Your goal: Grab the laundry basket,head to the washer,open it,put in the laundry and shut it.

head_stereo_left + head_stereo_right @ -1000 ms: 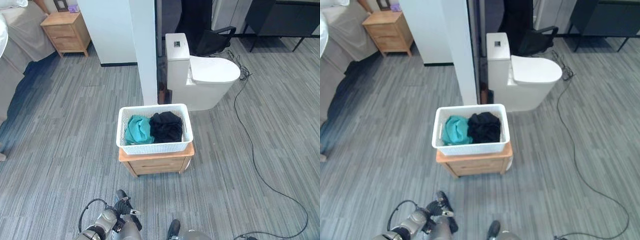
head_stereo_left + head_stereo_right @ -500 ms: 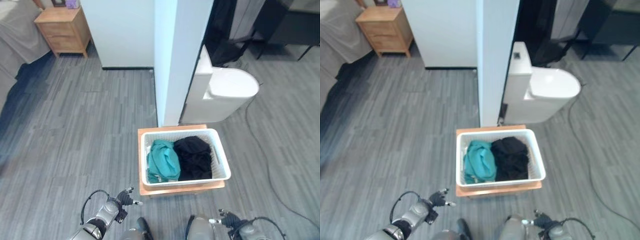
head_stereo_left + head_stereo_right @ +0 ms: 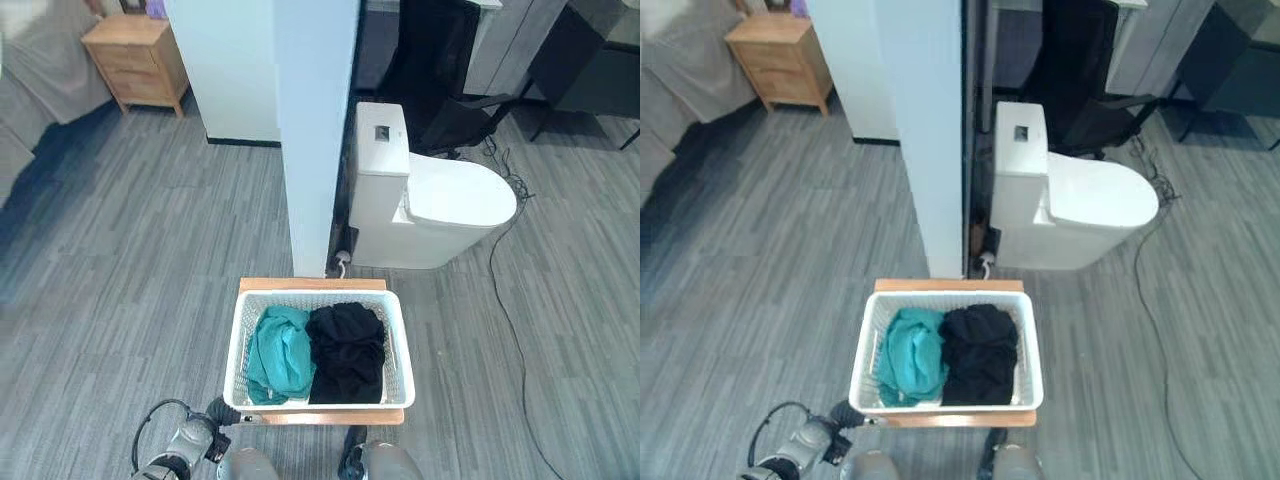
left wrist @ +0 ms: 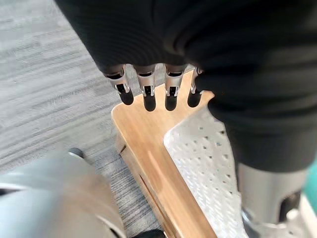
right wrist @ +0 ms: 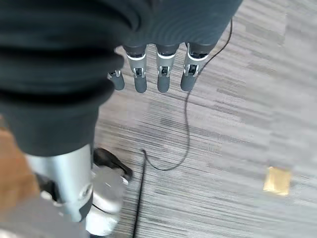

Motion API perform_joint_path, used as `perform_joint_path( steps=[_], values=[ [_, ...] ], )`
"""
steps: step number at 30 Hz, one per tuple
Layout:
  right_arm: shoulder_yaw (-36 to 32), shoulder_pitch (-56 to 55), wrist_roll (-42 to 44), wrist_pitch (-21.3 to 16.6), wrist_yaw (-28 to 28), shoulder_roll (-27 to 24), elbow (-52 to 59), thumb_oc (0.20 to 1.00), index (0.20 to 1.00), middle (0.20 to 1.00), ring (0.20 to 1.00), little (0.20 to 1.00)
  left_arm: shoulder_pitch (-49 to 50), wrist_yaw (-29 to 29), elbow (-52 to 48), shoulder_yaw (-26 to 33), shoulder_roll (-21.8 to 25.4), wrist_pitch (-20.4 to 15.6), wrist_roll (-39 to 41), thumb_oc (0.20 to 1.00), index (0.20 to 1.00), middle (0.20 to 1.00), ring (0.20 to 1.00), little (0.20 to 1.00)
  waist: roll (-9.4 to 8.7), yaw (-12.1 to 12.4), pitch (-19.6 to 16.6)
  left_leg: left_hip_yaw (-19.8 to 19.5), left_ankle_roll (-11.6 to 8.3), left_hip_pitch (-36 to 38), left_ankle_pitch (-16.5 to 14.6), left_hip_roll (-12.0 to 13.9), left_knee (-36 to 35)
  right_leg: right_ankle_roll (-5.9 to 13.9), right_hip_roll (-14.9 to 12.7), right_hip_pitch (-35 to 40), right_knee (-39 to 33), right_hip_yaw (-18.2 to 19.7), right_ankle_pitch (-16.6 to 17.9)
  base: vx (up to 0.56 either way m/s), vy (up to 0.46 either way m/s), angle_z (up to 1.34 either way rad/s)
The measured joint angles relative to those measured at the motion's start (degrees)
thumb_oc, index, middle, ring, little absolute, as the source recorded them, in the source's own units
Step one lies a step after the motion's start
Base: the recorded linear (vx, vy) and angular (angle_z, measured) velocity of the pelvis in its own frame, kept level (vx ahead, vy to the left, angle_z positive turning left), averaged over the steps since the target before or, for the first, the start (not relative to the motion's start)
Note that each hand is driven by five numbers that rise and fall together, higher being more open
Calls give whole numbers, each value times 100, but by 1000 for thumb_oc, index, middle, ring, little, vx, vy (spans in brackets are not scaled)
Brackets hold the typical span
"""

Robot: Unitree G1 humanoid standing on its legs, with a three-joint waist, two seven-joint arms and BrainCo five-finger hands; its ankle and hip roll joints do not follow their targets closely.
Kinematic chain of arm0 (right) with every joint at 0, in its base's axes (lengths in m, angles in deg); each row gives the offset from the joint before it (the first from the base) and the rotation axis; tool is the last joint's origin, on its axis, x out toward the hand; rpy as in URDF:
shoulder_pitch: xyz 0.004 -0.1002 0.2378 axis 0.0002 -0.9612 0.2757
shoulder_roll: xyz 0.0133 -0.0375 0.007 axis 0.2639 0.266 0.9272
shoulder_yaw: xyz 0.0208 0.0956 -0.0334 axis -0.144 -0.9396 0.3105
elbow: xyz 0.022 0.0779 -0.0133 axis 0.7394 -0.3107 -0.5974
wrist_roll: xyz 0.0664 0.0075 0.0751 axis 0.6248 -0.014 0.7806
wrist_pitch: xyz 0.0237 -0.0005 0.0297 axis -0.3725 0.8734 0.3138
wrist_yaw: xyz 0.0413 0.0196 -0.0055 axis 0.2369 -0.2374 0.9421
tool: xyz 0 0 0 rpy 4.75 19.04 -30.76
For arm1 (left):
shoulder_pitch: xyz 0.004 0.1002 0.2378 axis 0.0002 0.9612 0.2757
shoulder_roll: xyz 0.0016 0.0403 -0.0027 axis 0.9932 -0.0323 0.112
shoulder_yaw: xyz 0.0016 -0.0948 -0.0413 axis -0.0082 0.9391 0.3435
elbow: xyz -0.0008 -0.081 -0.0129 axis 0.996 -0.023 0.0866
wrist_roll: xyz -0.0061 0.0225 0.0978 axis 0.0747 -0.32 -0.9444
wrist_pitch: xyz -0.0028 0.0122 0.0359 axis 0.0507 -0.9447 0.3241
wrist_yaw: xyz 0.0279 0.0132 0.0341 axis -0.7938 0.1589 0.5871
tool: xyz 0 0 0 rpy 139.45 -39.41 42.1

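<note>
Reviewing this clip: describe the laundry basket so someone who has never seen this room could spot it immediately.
Find the white pillar beside the toilet. Right at its foot stands a low wooden table, and the basket sits on top of it. It is the white perforated tub holding a teal garment next to a black one.

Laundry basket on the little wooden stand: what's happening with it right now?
The white laundry basket sits on a low wooden stand in front of the robot, holding a teal garment and a black one. Nobody has hold of it yet. The left hand hangs with straight fingers just off the stand's corner, beside the basket. The right hand hangs open over the floor. A toilet stands behind a white wall end, just past the stand.
</note>
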Motion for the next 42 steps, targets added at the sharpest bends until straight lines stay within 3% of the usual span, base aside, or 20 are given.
perform_joint_path(
  steps=[3, 7, 10, 13, 17, 20, 21, 24, 27, 28, 30, 31, 32, 33, 34, 35, 38, 39, 40, 42],
  values=[
    [-190, -2, 85, -5, 1, 2, -57, 1000, 1000, 1000, 1000, 1000, 28, 13, 36, 1, -42, -1, 4, 1000, 1000, 1000, 1000, 1000, 86, -25, -35, 60, -21, 266, 50, -98, -246, 3, -3, 200, -111, -5, 35, 69, 5, 0],
    [-381, -15, 128, 3, -11, 21, -169, 1000, 1000, 1000, 1000, 1000, 22, 33, 30, -2, -88, -2, 4, 1000, 1000, 1000, 1000, 1000, 205, -37, -179, 145, -25, 550, 47, -269, -510, 156, -33, 377, -432, 70, 194, 58, 61, -13],
    [-522, -57, 220, 22, -116, 42, -233, 1000, 1000, 1000, 1000, 1000, 57, 77, 31, -1, -87, 1, 3, 1000, 1000, 1000, 1000, 1000, 132, -123, -224, 155, -67, 546, 10, -336, -458, 194, -59, 423, -611, 174, 392, 59, 110, -16],
    [-1039, -90, 409, 119, -191, -134, -349, 1000, 1000, 1000, 1000, 1000, 107, 80, 63, 36, -145, -1, 3, 1000, 1000, 1000, 1000, 1000, 370, -325, -451, 472, 96, 882, -116, -519, -1277, 314, -72, 291, -590, 198, 432, 45, 122, -2],
    [-1505, -237, 565, 92, -214, -402, -342, 1000, 1000, 1000, 1000, 1000, 120, 97, 118, 236, -188, -3, 3, 1000, 1000, 1000, 1000, 1000, 527, -364, -553, 637, 231, 956, -226, -718, -1565, 432, -175, 100, -543, 329, 531, 4, 79, -12],
    [-1882, -467, 584, 258, -202, -1204, -295, 1000, 1000, 1000, 1000, 1000, 245, 120, -172, 552, 166, 50, 0, 1000, 1000, 1000, 1000, 1000, 739, -361, -576, 760, 487, 901, -466, -872, -1850, 587, -314, -199, -428, 451, 611, -8, 63, -13],
    [-1938, -566, 587, 256, -229, -1381, -117, 1000, 1000, 1000, 1000, 1000, 353, 119, -396, 624, 300, 68, 3, 1000, 1000, 1000, 1000, 1000, 755, -399, -568, 745, 483, 828, -611, -866, -1852, 604, -319, -321, -354, 452, 621, 54, 38, -11],
    [-3652, -2117, 557, 150, -163, -1475, 2176, 1000, 1000, 1000, 1000, 1000, 1761, 398, -2467, 1864, 1204, 119, 71, 1000, 1000, 1000, 1000, 1000, 551, -476, -479, 805, 491, 857, -566, -1025, -2057, 713, -445, -426, -451, 490, 685, 63, 18, -7],
    [-4281, -2891, 504, 349, -159, -1491, 2905, 1000, 1000, 1000, 1000, 1000, 2371, 440, -2736, 2458, 1485, 374, 67, 1000, 1000, 1000, 1000, 1000, 532, -464, -526, 906, 510, 865, -578, -1027, -2108, 812, -448, -366, -552, 473, 748, 29, 5, -11],
    [-4923, -3769, 401, 656, 124, -1305, 4773, 1000, 1000, 1000, 1000, 1000, 3236, 561, -3709, 2956, 1454, 626, 94, 1000, 1000, 1000, 1000, 1000, 546, -616, -542, 927, 497, 860, -561, -1089, -2175, 798, -446, -422, -624, 486, 819, -28, 19, -15],
    [-5272, -4267, 371, 668, 426, -1534, 5752, 1000, 1000, 1000, 1000, 1000, 3602, 811, -4203, 2871, 1567, 764, 292, 1000, 1000, 1000, 1000, 1000, 599, -691, -567, 970, 484, 847, -536, -1135, -2187, 809, -447, -431, -782, 517, 944, 62, 36, -16],
    [-5465, -4661, 305, 897, 795, -1962, 6477, 1000, 1000, 1000, 1000, 1000, 3870, 1073, -4835, 2744, 1750, 928, 407, 1000, 1000, 1000, 1000, 1000, 622, -717, -591, 1025, 489, 862, -536, -1187, -2295, 824, -439, -419, -941, 613, 1024, 117, 28, -18],
    [-6442, -5960, 305, 873, 1222, -2857, 7909, 1000, 1000, 1000, 1000, 1000, 4364, 1464, -6273, 2629, 2451, 947, 552, 1000, 1000, 1000, 1000, 1000, 715, -782, -647, 1043, 477, 856, -495, -1265, -2357, 873, -455, -360, -1102, 630, 1142, 39, 12, -14],
    [-6687, -6206, 352, 893, 1328, -3106, 8117, 1000, 1000, 1000, 1000, 1000, 4420, 1557, -6509, 2600, 2688, 976, 707, 1000, 1000, 1000, 1000, 1000, 725, -815, -658, 1055, 474, 896, -491, -1270, -2356, 871, -452, -344, -1125, 634, 1154, 30, 8, -12],
    [-6850, -6406, 510, 895, 1419, -3614, 8366, 1000, 1000, 1000, 1000, 1000, 4520, 1669, -6926, 2275, 3396, 1017, 1119, 1000, 1000, 1000, 1000, 1000, 745, -843, -684, 1094, 470, 943, -484, -1279, -2344, 846, -444, -331, -1175, 685, 1201, -13, -9, -20],
    [-6770, -6184, 767, 745, 1477, -4179, 8494, 1000, 1000, 1000, 1000, 1000, 4391, 1927, -7434, 1621, 4512, 969, 1681, 1000, 1000, 1000, 1000, 1000, 707, -813, -701, 1104, 476, 880, -485, -1274, -2350, 847, -458, -384, -1141, 746, 1210, -17, -17, -12],
    [-6190, -5350, 1231, 544, 1525, -4206, 8406, 1000, 1000, 1000, 1000, 1000, 3462, 2003, -7303, 1253, 4333, 919, 2454, 1000, 1000, 1000, 1000, 1000, 694, -808, -674, 1072, 495, 825, -464, -1298, -2355, 831, -468, -424, -1200, 706, 1262, -11, -28, 3],
    [-5762, -5117, 1427, 526, 1524, -4295, 8272, 1000, 1000, 1000, 1000, 1000, 3197, 1971, -7287, 866, 4463, 931, 2777, 1000, 1000, 1000, 1000, 1000, 697, -804, -676, 1067, 489, 822, -458, -1296, -2353, 823, -451, -399, -1262, 703, 1302, 8, -36, 2],
    [-4866, -4855, 1766, 495, 1533, -4739, 7911, 1000, 1000, 1000, 1000, 1000, 2800, 2005, -7531, -118, 5038, 979, 3324, 1000, 1000, 1000, 1000, 1000, 738, -825, -665, 1056, 488, 823, -457, -1294, -2346, 792, -445, -342, -1346, 664, 1383, 17, -36, 3],
    [-4668, -4783, 1857, 489, 1533, -4795, 7845, 1000, 1000, 1000, 1000, 1000, 2651, 2000, -7554, -284, 5063, 978, 3674, 1000, 1000, 1000, 1000, 1000, 782, -826, -653, 1046, 486, 819, -456, -1292, -2359, 791, -442, -341, -1346, 643, 1384, 8, -14, 2]
  ],
)
